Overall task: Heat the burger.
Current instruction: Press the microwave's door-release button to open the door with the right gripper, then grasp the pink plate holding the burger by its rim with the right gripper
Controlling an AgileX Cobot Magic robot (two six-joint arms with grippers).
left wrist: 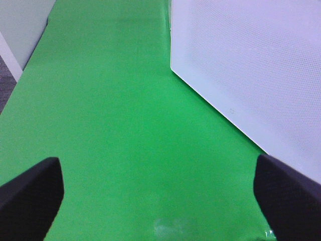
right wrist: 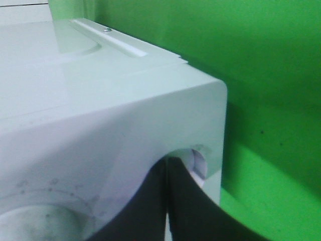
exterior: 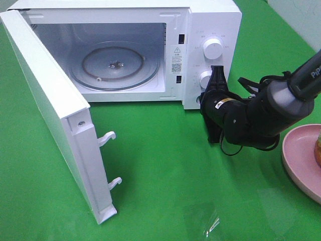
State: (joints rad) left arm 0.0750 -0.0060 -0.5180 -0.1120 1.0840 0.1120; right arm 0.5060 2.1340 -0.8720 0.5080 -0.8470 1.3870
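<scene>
Only a sliver of the burger [exterior: 318, 149] shows at the far right edge of the exterior view, sitting on a pink plate [exterior: 297, 156]. The white microwave [exterior: 213, 20] stands at the back with its door [exterior: 47, 103] swung wide open; the glass turntable [exterior: 114, 65] inside is bare. My right gripper [exterior: 217, 75] is shut with nothing in it, its tips [right wrist: 167, 165] pressed together against the control panel right by the lower knob [exterior: 205, 78]. My left gripper [left wrist: 159, 193] is open over green cloth beside the door's outer face, and does not show in the exterior view.
Green cloth [exterior: 165, 170] covers the table. The open door juts toward the front left, with two latch hooks [exterior: 107, 138] sticking out of its edge. An upper knob [exterior: 213, 48] sits above the lower one. A scrap of clear film [exterior: 210, 225] lies near the front.
</scene>
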